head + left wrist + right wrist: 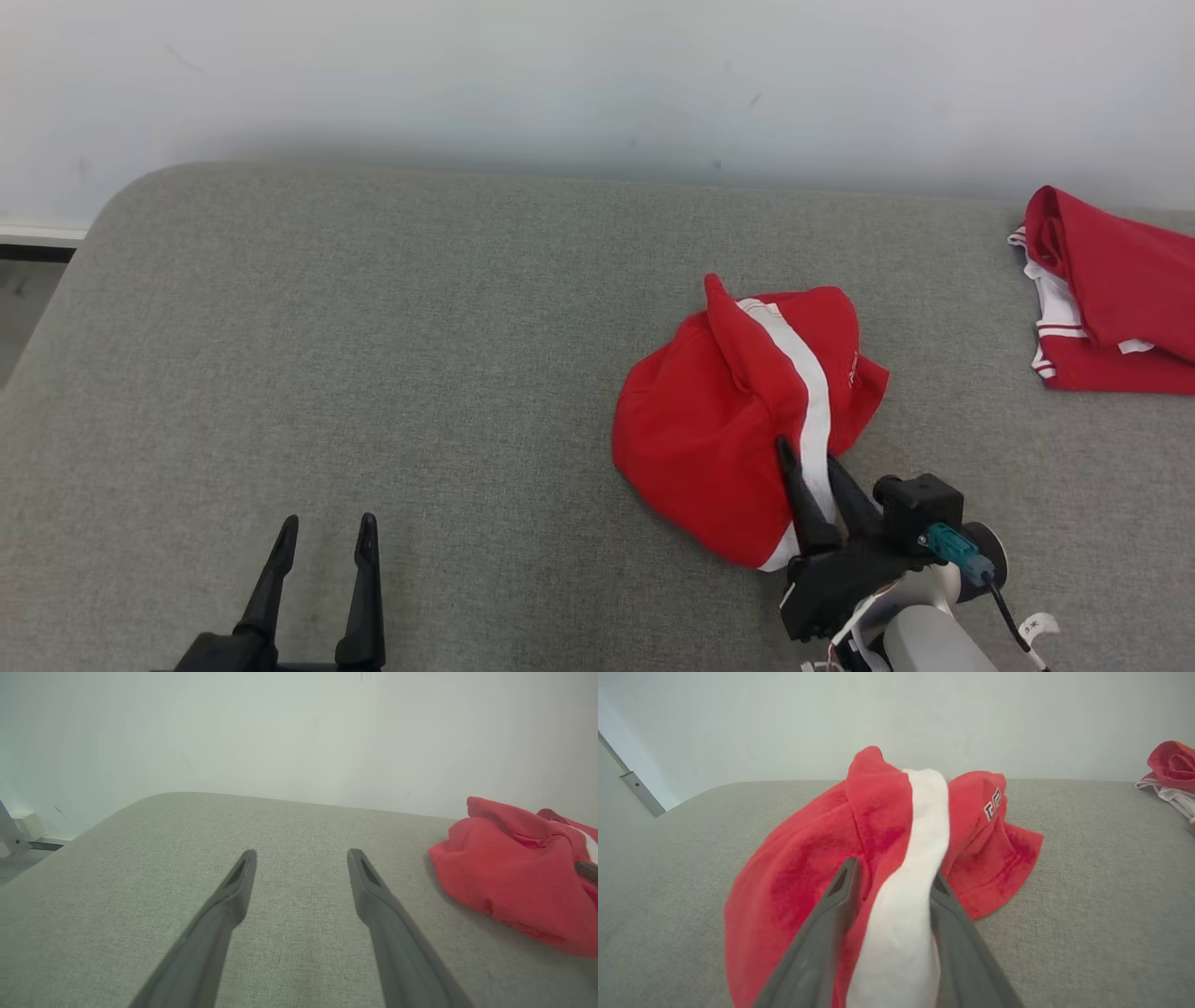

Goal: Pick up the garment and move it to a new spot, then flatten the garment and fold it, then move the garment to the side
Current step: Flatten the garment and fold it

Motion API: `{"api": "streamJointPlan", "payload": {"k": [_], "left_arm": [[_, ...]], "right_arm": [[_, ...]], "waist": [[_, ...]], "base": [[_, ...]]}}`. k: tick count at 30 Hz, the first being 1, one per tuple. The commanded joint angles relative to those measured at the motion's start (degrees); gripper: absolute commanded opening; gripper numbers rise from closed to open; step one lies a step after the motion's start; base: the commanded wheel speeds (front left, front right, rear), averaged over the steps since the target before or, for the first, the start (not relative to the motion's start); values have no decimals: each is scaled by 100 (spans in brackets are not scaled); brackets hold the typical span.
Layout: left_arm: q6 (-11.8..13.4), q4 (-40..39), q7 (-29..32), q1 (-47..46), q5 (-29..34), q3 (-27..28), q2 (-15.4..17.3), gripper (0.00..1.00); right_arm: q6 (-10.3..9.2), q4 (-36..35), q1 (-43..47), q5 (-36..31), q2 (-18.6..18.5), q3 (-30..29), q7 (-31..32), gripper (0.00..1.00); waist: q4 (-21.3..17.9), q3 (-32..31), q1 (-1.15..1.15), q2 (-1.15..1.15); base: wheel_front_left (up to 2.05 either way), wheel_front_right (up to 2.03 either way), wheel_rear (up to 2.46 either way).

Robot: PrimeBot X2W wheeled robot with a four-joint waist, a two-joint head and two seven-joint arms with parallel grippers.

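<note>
The garment (719,420) is a crumpled red piece with a white stripe, lying in a heap right of centre on the grey padded surface (373,355). My right gripper (807,452) reaches into its near edge. In the right wrist view its two fingers press against both sides of a raised fold of the white stripe (920,826), so the right gripper (893,870) is closing on the garment (808,882). My left gripper (329,521) stands open over bare surface at the lower left, well apart from the garment (504,877). Nothing lies between the left gripper's (302,853) fingers.
A second red garment with white trim (1111,299) lies at the far right edge, also seen as the second garment (1171,765) in the right wrist view. A pale wall (597,75) runs along the back. The padded surface rounds off at its left edge (56,308).
</note>
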Motion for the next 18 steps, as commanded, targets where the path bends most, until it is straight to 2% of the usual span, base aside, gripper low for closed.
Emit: {"api": "streamJointPlan", "payload": {"k": [1, 5, 11, 18], "left_arm": [[9, 16, -13, -18, -18, 13, -9, 100], [37, 12, -13, 62, -46, 36, -8, 100], [61, -6, -13, 66, -99, 2, -8, 100], [40, 50, -13, 31, -183, -14, -8, 100]], "right_arm": [[-16, 23, -23, 31, 5, 9, -5, 0], [-16, -84, -103, -118, -39, -162, -5, 0], [-16, -567, -127, -495, -414, -356, -5, 0], [-16, -1334, -275, -692, -743, -79, -4, 0]], "waist": [[26, 6, 0, 0], [6, -43, 0, 0], [-58, -113, 0, 0], [-116, -212, 0, 0]], "base": [[0, 0, 0], [0, 0, 0], [0, 0, 0], [0, 0, 0]]}}
